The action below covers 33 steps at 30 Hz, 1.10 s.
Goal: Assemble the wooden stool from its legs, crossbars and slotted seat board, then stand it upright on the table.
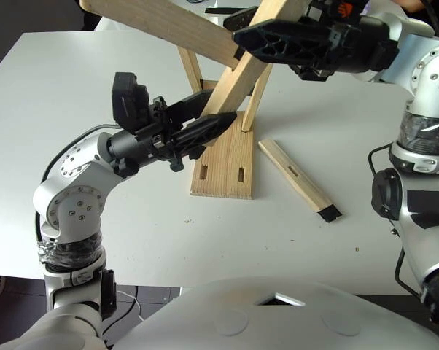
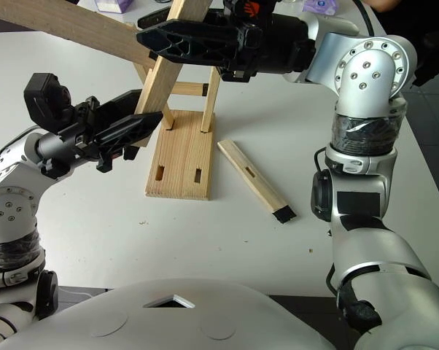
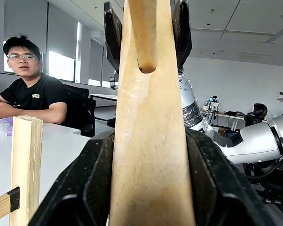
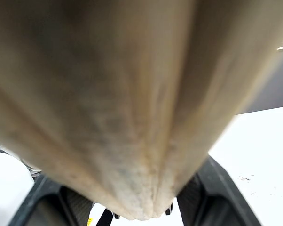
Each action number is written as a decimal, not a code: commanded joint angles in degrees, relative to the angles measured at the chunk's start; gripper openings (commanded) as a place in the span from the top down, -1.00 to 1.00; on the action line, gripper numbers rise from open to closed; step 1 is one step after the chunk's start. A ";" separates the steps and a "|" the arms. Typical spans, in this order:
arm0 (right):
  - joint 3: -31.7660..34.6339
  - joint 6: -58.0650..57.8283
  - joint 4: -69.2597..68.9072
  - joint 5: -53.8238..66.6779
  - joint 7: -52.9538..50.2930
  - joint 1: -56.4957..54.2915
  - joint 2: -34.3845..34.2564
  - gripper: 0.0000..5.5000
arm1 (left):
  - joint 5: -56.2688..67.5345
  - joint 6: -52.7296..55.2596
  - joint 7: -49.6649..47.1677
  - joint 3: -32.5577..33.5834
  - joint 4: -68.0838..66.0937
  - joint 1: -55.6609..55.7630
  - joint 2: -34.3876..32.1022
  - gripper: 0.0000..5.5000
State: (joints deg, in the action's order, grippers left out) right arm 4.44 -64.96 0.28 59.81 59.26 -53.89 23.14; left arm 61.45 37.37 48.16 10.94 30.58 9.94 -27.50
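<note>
Both grippers are on the same part. The left gripper [image 1: 221, 109] is clamped on the lower end of a tilted leg [image 1: 241, 76], one finger on each side of the wood. The left wrist view confirms this, with a slot in the leg just past the fingers. The right gripper [image 1: 250, 40] is closed on the same leg higher up, at top centre of the frame. In the right wrist view the wood sits pressed between its fingers.

The leg leans from mid-frame up to the top right. Its lower end is over the far-left part of the seat board [image 1: 223, 164]; can't tell if it touches. A wider plank [image 1: 161, 22] runs from the leg to the upper left corner. The joint is just beside the right gripper's fingertips.

The seat board lies flat on the table [image 1: 95, 182] at centre, and the two near slots are empty. Two legs [image 1: 191, 67] [image 1: 254, 98] stand in the far slots, with a crossbar [image 2: 189, 90] between them. One loose piece [image 1: 296, 177] with a dark tip lies flat on the table just right of the board, not touching it.
</note>
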 commanded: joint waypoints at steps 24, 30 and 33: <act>-8.10 25.93 -13.18 -22.05 1.58 22.03 7.41 0.27 | -12.44 -8.98 -18.53 13.13 -15.32 -10.79 2.73 -0.05; -11.49 29.53 -14.31 -26.34 2.22 29.48 8.38 0.27 | -15.59 -13.87 -33.56 17.31 -19.22 -9.58 10.81 -0.05; -12.47 30.11 -12.39 -27.11 3.87 29.01 8.79 0.27 | -16.98 -16.57 -38.49 18.34 -19.93 -9.95 14.55 -0.05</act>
State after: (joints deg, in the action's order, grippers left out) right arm -7.15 -35.92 -12.95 33.44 61.82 -23.82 31.40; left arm 45.52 22.28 12.42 28.67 11.29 -0.16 -14.95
